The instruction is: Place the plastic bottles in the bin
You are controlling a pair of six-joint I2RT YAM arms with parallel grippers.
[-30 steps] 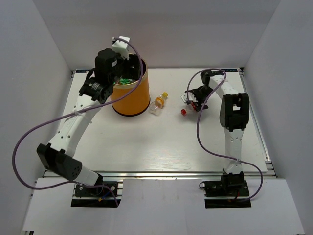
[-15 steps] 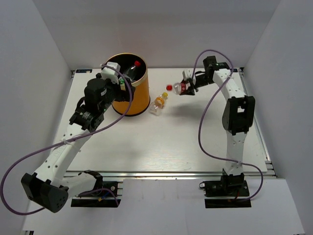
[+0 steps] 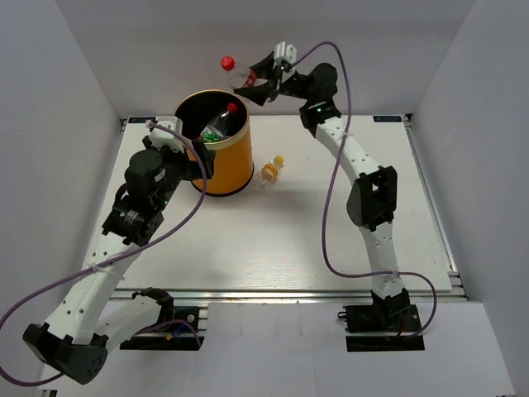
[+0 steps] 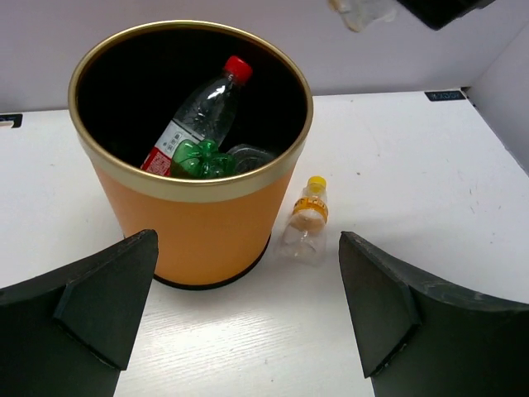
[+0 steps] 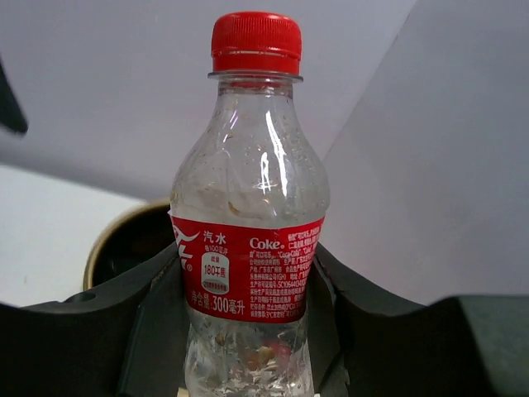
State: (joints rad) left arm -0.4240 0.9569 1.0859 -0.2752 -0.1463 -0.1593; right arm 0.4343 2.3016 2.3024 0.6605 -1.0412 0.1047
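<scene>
The right gripper pinches a clear bottle with a red cap. Its two dark jaws press against the red label from either side, and the bottle points straight out ahead of the wrist, cap farthest from it. In the top view this right gripper is raised well above the table, and the held bottle leans out from it cap first.

Just past and below the bottle's tip is the bin, an orange-yellow cylinder with a black inside. From the wrist its gold rim shows low and to the left behind the bottle. Whether the bottle is fully over the opening cannot be told.

Inside the bin another red-capped clear bottle leans against the wall, with a green bottle at its foot.

Below the gripper, just beside the bin's base, a yellow-capped bottle lies on its side on the table.

On the bin's other side, the left gripper faces the bin wall with its jaws spread wide and nothing between them.
</scene>
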